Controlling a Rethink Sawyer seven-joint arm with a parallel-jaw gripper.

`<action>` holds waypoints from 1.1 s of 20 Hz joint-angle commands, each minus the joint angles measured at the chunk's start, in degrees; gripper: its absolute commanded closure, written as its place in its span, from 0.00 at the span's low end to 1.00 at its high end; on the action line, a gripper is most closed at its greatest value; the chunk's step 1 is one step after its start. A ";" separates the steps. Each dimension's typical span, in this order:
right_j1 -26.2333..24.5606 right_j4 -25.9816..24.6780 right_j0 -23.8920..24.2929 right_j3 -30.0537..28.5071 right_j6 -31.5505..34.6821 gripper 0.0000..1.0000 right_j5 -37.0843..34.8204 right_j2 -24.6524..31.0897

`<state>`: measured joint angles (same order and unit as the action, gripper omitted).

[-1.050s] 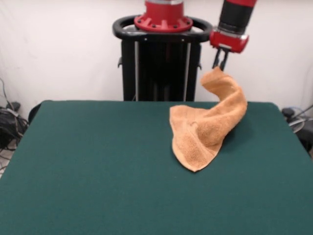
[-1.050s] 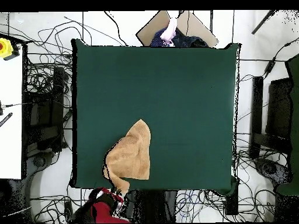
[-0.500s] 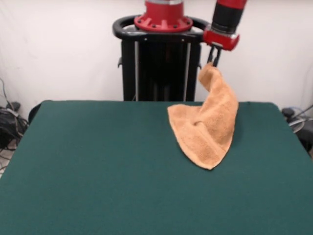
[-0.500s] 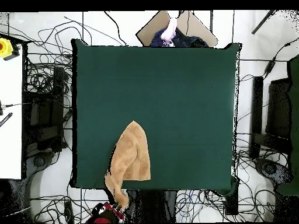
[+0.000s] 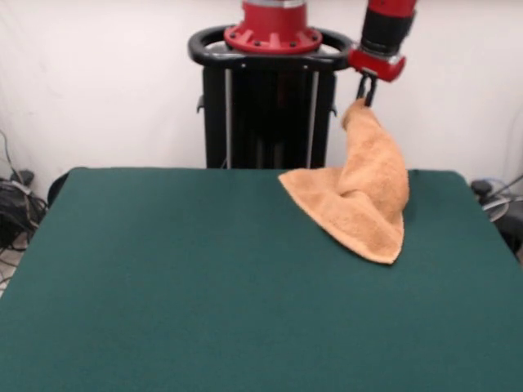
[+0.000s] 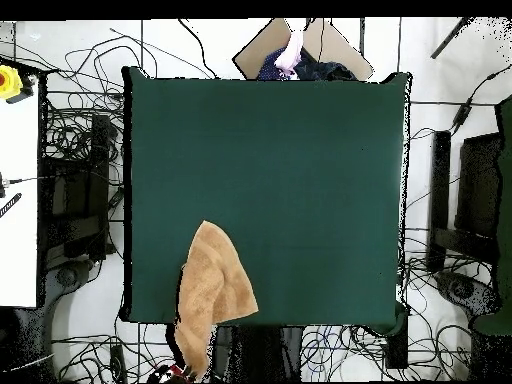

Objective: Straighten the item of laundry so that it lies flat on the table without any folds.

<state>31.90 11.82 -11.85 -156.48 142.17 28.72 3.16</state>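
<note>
The item of laundry (image 5: 366, 196), an orange-tan terry towel, hangs by one corner from my gripper (image 5: 366, 94), which is shut on it high above the table's far right part. Its lower half drapes onto the green table (image 5: 204, 286), one corner pointing toward the near right. In the overhead view the towel (image 6: 212, 290) lies at the table's (image 6: 300, 170) bottom-left edge and stretches past that edge toward the gripper (image 6: 178, 373), barely visible at the bottom.
The black pedestal frame (image 5: 270, 106) stands just behind the table's far edge, left of the gripper. Cables (image 6: 70, 150) and equipment surround the table on the floor. An open cardboard box with cloth items in it shows beyond the table's top edge in the overhead view.
The gripper has pulled the towel's corner farther back beyond the table's edge. The towel has dragged with it toward that edge and its lower corner has swung to the right in the front view.
</note>
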 commanded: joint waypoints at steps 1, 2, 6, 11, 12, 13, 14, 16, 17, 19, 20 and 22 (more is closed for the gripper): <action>-5.73 1.82 -2.47 3.92 22.34 1.00 2.70 8.53; -5.27 2.77 -3.78 3.98 23.23 1.00 2.46 8.56; -4.61 4.35 -6.52 5.10 25.70 1.00 1.53 9.20; -5.80 4.75 -8.34 6.88 28.45 1.00 1.95 10.27; -5.82 4.76 -8.43 7.07 28.40 1.00 1.87 10.02; -5.92 4.52 -8.10 7.21 28.85 1.00 1.78 10.43; -6.20 4.07 -7.51 7.34 29.16 1.00 1.74 10.90; -6.25 4.26 -7.52 7.48 30.04 1.00 1.76 11.73; -6.09 4.77 -7.99 7.59 30.19 1.00 1.76 11.76; -5.99 4.56 -7.74 7.68 29.69 1.00 1.69 11.59; -5.55 4.53 -7.66 7.61 29.00 1.00 1.26 11.26; -4.58 4.05 -6.86 7.78 26.63 1.00 -0.03 10.25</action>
<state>28.24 11.92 -19.49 -156.40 153.92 28.73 10.02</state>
